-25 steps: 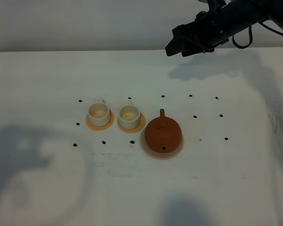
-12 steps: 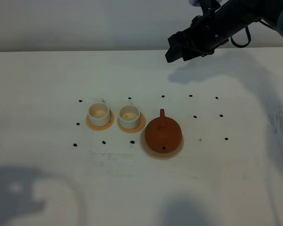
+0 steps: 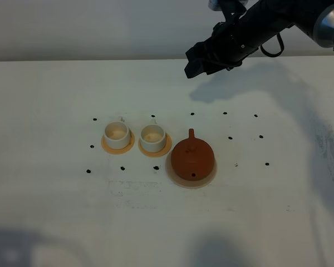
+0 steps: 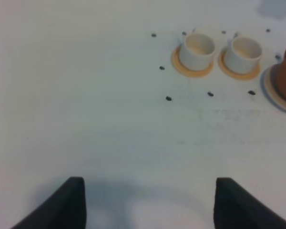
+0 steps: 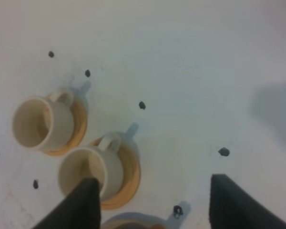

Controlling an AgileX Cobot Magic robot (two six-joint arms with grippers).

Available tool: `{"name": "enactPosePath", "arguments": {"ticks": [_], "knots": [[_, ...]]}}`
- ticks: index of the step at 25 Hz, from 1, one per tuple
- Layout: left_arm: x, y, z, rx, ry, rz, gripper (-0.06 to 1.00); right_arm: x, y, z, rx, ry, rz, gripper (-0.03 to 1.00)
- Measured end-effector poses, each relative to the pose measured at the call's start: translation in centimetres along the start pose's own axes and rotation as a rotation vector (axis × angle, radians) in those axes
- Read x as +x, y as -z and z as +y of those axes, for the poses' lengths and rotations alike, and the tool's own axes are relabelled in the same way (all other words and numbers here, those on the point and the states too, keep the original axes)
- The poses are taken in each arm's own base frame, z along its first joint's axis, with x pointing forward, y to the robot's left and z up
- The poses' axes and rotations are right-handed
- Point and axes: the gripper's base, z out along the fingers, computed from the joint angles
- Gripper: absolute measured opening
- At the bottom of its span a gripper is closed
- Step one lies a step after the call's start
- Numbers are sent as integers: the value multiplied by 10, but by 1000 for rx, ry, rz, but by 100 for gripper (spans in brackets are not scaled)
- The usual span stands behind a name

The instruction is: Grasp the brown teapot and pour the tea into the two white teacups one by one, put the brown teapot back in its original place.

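Right gripper shifted left, brown teapot untouched

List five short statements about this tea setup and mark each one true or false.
1. The teapot sits on the big coaster. True.
2. The right pincer is shut on the teapot. False: it is open in the air beyond the teapot and holds nothing.
3. The left cup and the right cup each stand on one of the small coasters. True.
4. In the high view both cups stand to the right of the teapot. False: they stand to its left.
5. The left pincer is open with nothing between its fingers. True.
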Motion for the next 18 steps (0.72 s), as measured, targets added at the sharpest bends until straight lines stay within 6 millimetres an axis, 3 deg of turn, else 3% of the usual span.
{"name": "enactPosePath", "arguments": {"ticks": [8, 18], "knots": [[25, 22, 1, -37, -36, -56, 59, 0, -7, 13, 27, 33, 24, 49], [26, 23, 1, -39, -23, -62, 59, 1, -18, 36, 42, 72, 57, 48]]}}
